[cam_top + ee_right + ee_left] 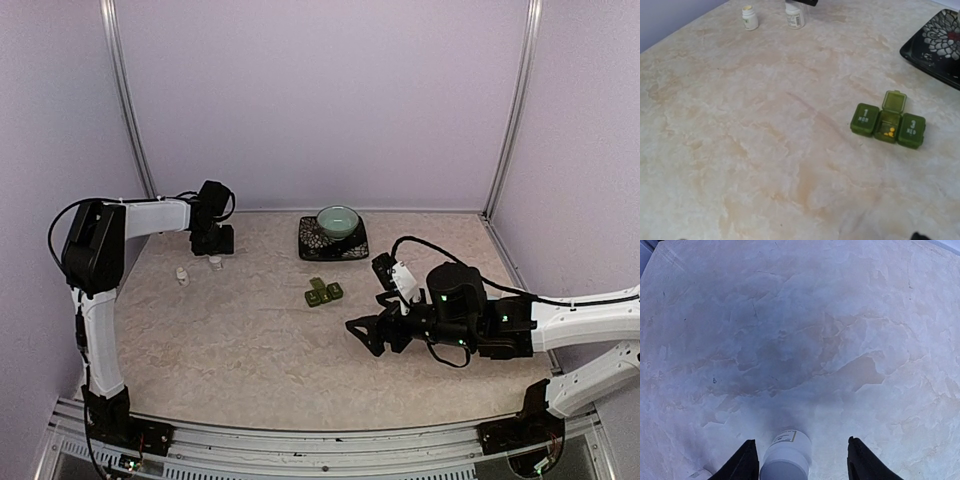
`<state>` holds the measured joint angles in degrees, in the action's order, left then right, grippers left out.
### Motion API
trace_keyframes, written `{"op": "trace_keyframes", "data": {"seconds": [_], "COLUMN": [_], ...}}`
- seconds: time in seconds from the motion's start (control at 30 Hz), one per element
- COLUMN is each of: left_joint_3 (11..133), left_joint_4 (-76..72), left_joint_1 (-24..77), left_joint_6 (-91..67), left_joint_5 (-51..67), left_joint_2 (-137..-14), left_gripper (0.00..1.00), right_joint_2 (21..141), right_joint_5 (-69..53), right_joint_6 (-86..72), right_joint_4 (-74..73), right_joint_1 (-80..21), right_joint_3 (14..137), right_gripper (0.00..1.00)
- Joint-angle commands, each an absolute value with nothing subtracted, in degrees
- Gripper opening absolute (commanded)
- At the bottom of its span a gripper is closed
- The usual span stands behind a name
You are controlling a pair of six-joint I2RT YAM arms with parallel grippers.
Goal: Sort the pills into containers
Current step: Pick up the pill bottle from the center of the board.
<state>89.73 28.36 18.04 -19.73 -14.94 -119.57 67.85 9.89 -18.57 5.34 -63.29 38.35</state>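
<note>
The containers (887,120), a dark green strip of three joined compartments, lie mid-table (322,292). The middle lid stands open, and a few yellow pills (887,133) lie inside; the lids marked 1 and 3 are down. A white pill bottle (786,455) stands upright at the back left (215,262), between the fingers of my left gripper (802,462). The left finger is against the bottle and the right finger stands clear of it, so the gripper is open. My right gripper (362,337) hangs open to the right of the containers, holding nothing.
A smaller white bottle with a yellowish top (182,275) stands left of the first one (749,17). A teal bowl (338,220) sits on a black patterned plate (352,250) behind the containers. Lilac walls close the back and sides.
</note>
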Motion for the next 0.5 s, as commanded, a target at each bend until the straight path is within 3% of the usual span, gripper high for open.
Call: {"op": "trace_keyframes", "data": {"seconds": [0.0, 0.33, 0.47], "left_joint_3": [89.89, 89.79, 89.47], "left_joint_4": [29.35, 31.56, 31.88], "left_joint_1": [18.49, 18.63, 18.57], "left_joint_6": [-20.04, -20.39, -20.43], "left_joint_5": [-16.98, -19.96, -20.14], "left_joint_2": [-120.23, -120.42, -120.39], "left_gripper": [0.58, 0.55, 0.44], "right_joint_2": [68.43, 69.00, 68.99], "right_joint_5": [9.68, 9.34, 9.41], "right_joint_6": [-19.03, -18.68, -18.67], "right_joint_4": [4.99, 4.56, 4.42], "right_joint_1": [-62.84, -62.84, -62.84], "right_joint_3": [38.26, 39.20, 39.20], "right_gripper": [0.95, 0.95, 0.95]}}
